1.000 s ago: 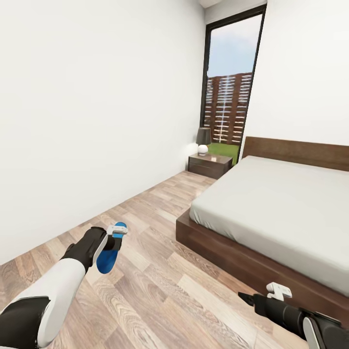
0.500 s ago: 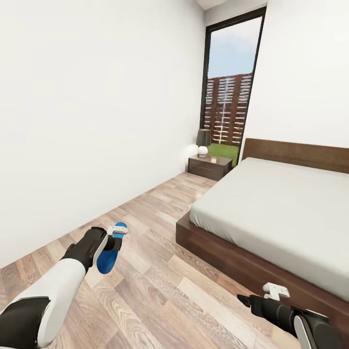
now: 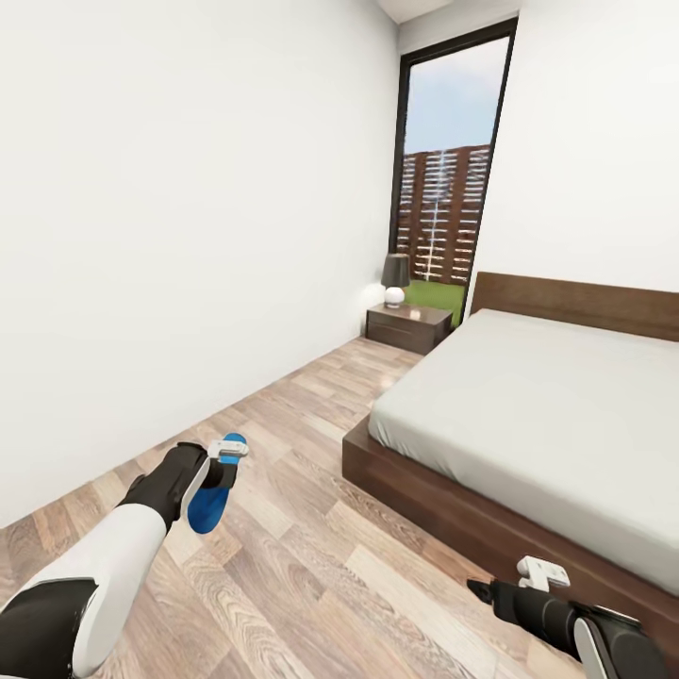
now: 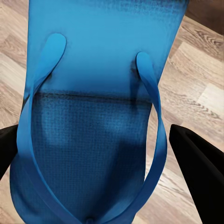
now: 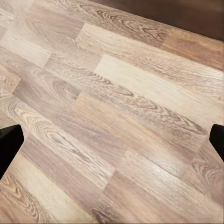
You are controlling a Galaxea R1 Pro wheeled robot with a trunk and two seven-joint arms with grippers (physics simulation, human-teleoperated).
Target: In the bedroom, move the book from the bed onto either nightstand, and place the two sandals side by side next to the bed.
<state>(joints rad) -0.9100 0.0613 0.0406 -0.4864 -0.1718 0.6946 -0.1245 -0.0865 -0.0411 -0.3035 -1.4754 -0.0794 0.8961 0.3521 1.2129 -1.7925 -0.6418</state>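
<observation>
Blue against pale wood planks, one sandal (image 3: 209, 500) hangs in the left gripper (image 3: 224, 462), whose jaws are clenched on it above the floor (image 3: 311, 528), well apart from the bed (image 3: 528, 415). The left wrist view shows the sandal's (image 4: 93, 116) thin toe straps facing the camera, with a dark finger on either side of the sole. It looks light and flexible, a flat foam sole that would likely bend if pinched at one end; a hold across the middle of the sole, clear of the straps, should keep it level for setting down. The right gripper (image 3: 490, 592) hovers low near the bed's dark wooden frame, jaws released and holding nothing, and its wrist view looks down on bare floor (image 5: 112, 112). Far along the white wall, a nightstand (image 3: 407, 324) carrying a small lamp (image 3: 395, 277) stands beside the headboard, under a tall black-framed window (image 3: 445, 160). Nothing lies on the open strip of floor between wall and bed, so the way to the bedside seems clear. On the visible part of the grey mattress, no book can be seen.
</observation>
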